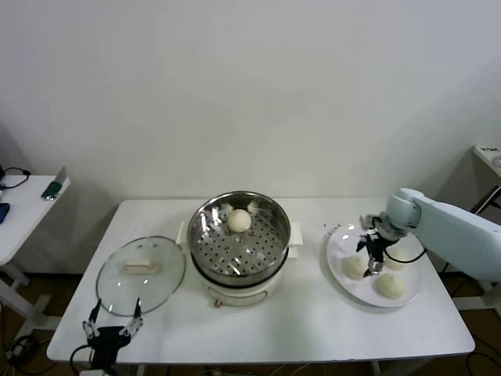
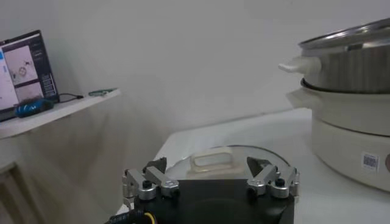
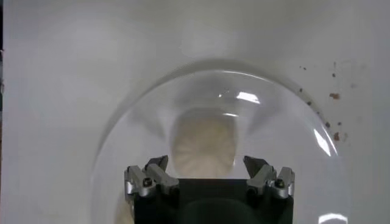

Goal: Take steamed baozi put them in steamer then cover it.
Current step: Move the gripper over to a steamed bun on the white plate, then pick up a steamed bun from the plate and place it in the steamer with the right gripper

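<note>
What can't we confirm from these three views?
- Head view: the right gripper and its cable overlap the baozi under it on the plate; touching or apart cannot be told.
- Right wrist view: the gripper body hides that baozi's near side; of the other two baozi, only part of one shows.
- Left wrist view: the steamer is cut off by the edge, its inside unseen; the left gripper hides part of the cover.

Plain white wall (image 1: pixel 250 86) behind a white rectangular table (image 1: pixel 313 321), with a second white table (image 1: pixel 19 215) off to the robot's left carrying a laptop (image 2: pixel 21 70) and a dark cable, another pale surface edge (image 1: pixel 489 157) at far right, soft even light throughout.
</note>
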